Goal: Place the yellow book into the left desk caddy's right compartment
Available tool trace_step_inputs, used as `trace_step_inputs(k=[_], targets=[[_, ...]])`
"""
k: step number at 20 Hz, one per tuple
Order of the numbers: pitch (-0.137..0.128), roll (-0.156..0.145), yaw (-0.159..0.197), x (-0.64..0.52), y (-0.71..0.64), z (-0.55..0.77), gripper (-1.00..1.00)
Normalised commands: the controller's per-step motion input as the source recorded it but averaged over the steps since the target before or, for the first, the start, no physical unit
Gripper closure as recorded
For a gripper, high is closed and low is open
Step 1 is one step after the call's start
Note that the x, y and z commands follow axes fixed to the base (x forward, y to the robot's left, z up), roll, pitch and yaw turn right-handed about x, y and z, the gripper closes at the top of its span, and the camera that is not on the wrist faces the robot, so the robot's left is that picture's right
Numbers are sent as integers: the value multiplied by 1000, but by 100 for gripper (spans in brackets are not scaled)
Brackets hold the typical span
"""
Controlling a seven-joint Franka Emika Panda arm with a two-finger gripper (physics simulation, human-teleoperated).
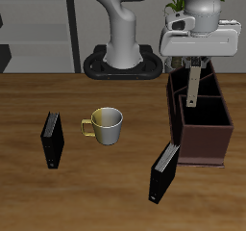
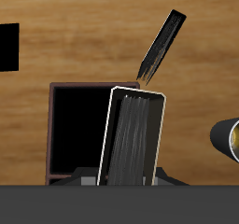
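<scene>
1. Here, at the far side of the exterior view, a black book (image 1: 50, 140) stands upright on the wooden table (image 1: 106, 187), well back from the front edge; the wrist view shows it as a black block (image 2: 8, 48)
2. Next comes a pale yellow mug (image 1: 106, 126), its handle turned toward that black book; only part of it shows in the wrist view (image 2: 227, 140)
3. A second black book (image 1: 164, 171) stands tilted, nearer the front edge, just beside the left desk caddy (image 1: 204, 139); in the wrist view it is a slanted dark slab (image 2: 161, 47)
4. The left desk caddy is a dark maroon box with inner dividers, standing under the arm; its dark open compartment (image 2: 77, 134) fills the space behind the held book in the wrist view
5. The gripper (image 1: 195, 62) hangs above the caddy, its fingers closed on the yellow book (image 1: 194, 85), which hangs upright and thin between them, its lower end at about the caddy's rim and over a compartment
6. In the wrist view the yellow book (image 2: 133, 139) shows its grey streaked pages between pale-edged covers, slightly tilted; the fingertips themselves are hidden there
</scene>
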Motion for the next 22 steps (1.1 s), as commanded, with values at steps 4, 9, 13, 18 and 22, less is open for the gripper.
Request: trace_step_inputs(k=[4,9,13,18,22], targets=[[2,62,19,68,382,-141,100],[22,14,-2,135,136,-185,100],[26,-6,-11,65,-19,-179,100],[37,32,-18,57,10,-344,100],[1,56,20,-155,173,-240,100]])
